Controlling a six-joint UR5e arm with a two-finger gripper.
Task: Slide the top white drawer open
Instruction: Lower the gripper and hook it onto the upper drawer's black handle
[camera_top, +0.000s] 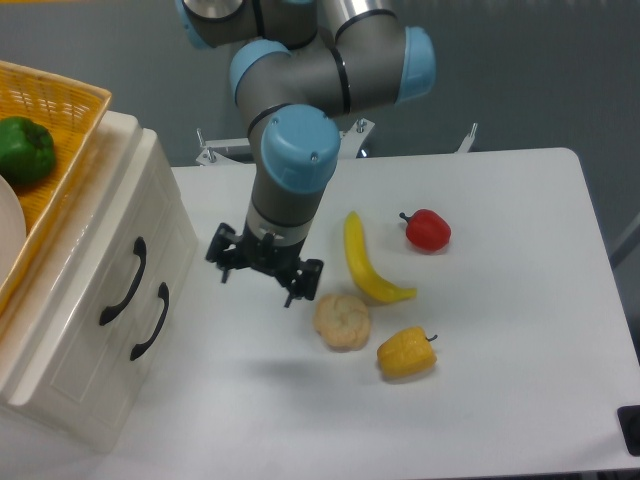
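Observation:
The top white drawer (100, 265) sits flush in the cream cabinet at the left, its curved black handle (124, 283) just above the lower drawer's handle (150, 322). My gripper (262, 274) hangs over the table to the right of the cabinet front, roughly level with the handles and a short gap from them. It is open, with nothing between its black fingers (222, 268).
A yellow woven basket (62, 120) holding a green pepper (24, 150) rests on top of the cabinet. On the table right of my gripper lie a bread roll, a banana (366, 262), a yellow pepper (406, 354) and a red pepper (428, 230).

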